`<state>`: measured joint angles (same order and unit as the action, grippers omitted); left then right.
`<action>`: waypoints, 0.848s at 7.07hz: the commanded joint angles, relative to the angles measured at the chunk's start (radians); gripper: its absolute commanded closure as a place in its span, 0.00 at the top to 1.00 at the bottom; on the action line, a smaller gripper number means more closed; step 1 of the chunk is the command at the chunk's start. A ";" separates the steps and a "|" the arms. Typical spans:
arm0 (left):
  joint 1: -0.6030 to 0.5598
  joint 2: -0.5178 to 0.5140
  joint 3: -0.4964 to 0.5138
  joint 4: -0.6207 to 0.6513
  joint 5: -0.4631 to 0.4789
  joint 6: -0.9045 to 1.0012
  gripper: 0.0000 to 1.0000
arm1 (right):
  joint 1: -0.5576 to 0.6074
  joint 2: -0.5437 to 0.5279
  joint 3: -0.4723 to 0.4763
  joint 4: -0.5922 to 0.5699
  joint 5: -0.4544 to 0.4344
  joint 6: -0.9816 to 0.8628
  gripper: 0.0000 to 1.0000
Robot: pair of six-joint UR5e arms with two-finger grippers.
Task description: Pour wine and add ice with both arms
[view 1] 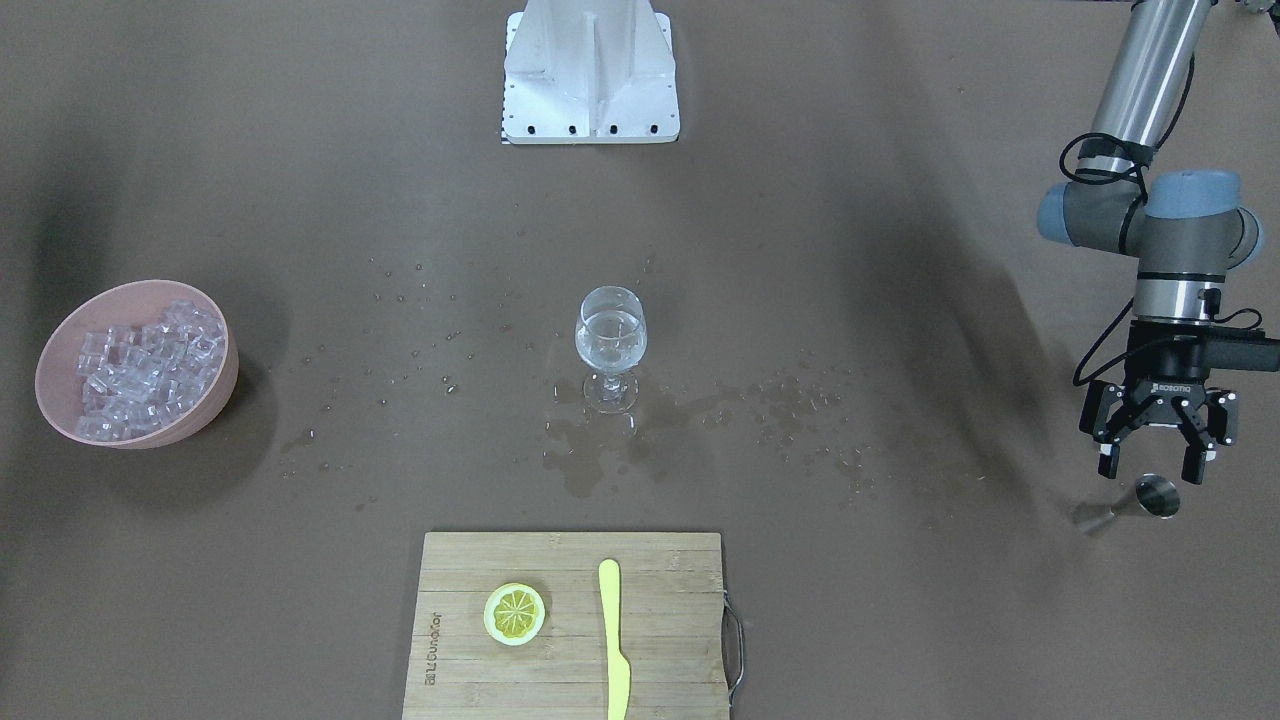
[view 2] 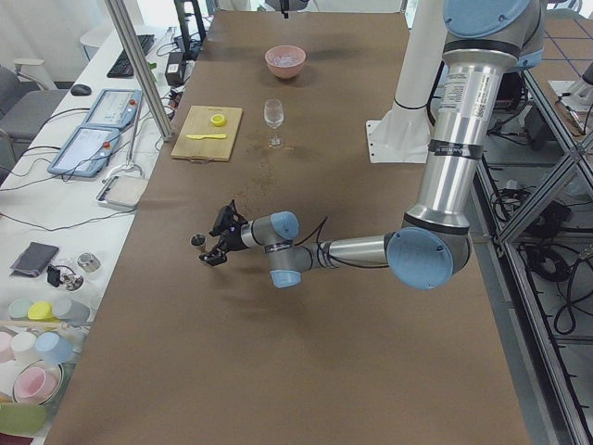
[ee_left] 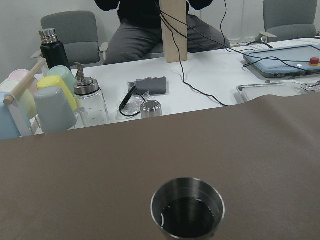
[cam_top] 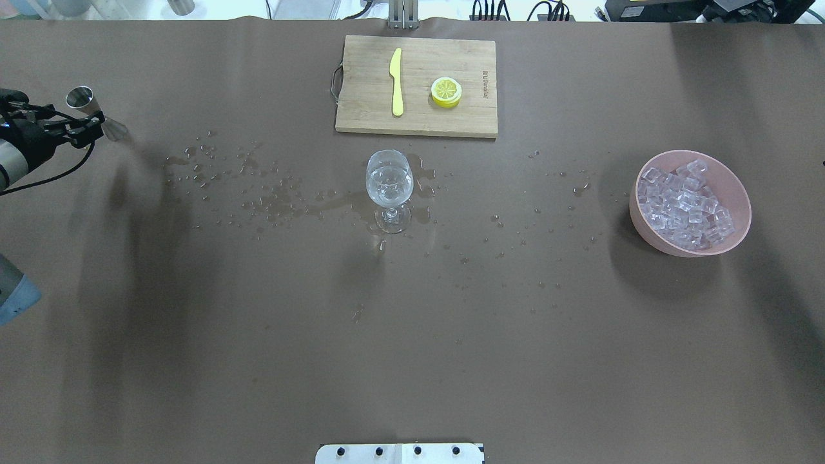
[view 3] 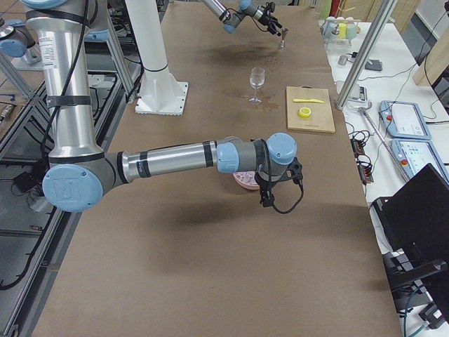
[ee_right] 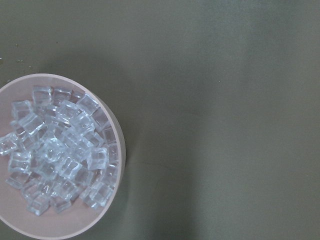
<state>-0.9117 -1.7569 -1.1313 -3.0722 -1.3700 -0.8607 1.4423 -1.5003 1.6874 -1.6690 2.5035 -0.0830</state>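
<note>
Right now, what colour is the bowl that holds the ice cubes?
The bowl is pale pink, shown best in the overhead exterior view.

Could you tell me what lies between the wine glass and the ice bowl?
Only brown table speckled with spilled droplets separates the glass from the bowl, per the overhead view.
</note>
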 commanded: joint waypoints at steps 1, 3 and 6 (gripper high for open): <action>0.001 -0.032 0.042 0.006 0.023 -0.050 0.97 | -0.002 0.000 0.000 0.000 0.000 0.000 1.00; 0.028 -0.059 0.074 0.009 0.063 -0.098 0.97 | -0.005 0.000 -0.002 0.000 0.000 0.000 1.00; 0.040 -0.088 0.120 0.023 0.081 -0.103 0.97 | -0.005 0.000 0.000 0.000 0.002 0.000 1.00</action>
<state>-0.8736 -1.8351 -1.0257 -3.0539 -1.2920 -0.9600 1.4375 -1.5002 1.6867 -1.6690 2.5045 -0.0828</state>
